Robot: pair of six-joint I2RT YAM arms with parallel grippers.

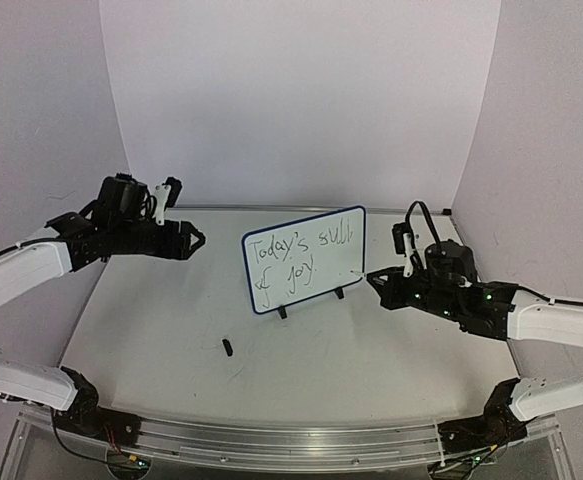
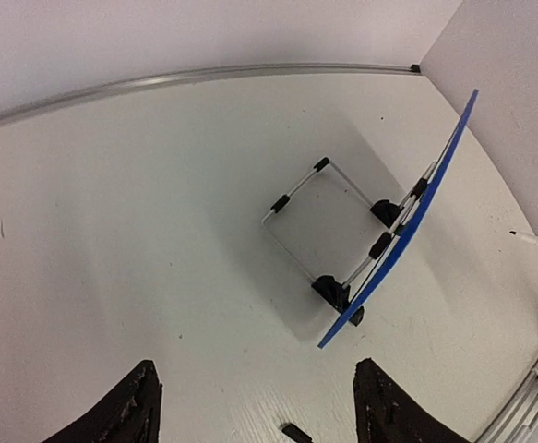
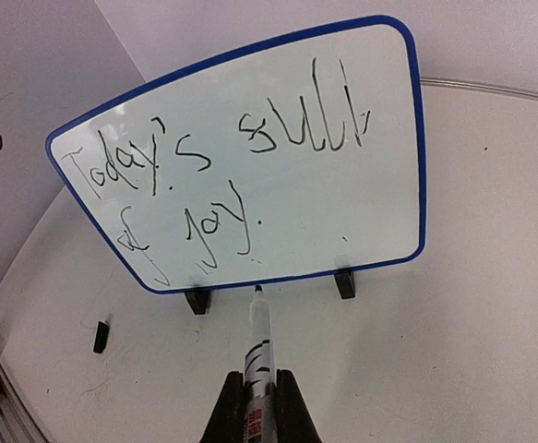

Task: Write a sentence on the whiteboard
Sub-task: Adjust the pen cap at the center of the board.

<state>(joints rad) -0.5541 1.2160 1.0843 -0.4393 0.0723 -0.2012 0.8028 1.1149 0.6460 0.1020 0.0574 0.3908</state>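
Observation:
The whiteboard (image 1: 346, 228), white with a blue rim, stands upright on black clip feet at the middle of the table. It also shows in the right wrist view (image 3: 379, 212) and edge-on in the left wrist view (image 2: 407, 231). The sentence (image 1: 293, 262) in thin black marker fills two lines (image 3: 204, 175). My right gripper (image 3: 259, 392) is shut on a white marker (image 3: 259, 346), tip uncapped and pointing at the board's lower rim, a little off it. In the top view my right gripper (image 1: 391, 280) is right of the board. My left gripper (image 1: 193, 240) is open and empty, left of the board.
A small black marker cap (image 1: 227, 347) lies on the table in front of the board, also in the right wrist view (image 3: 101, 336) and left wrist view (image 2: 296, 433). The board's wire stand (image 2: 310, 217) juts out behind it. White walls close the back and sides.

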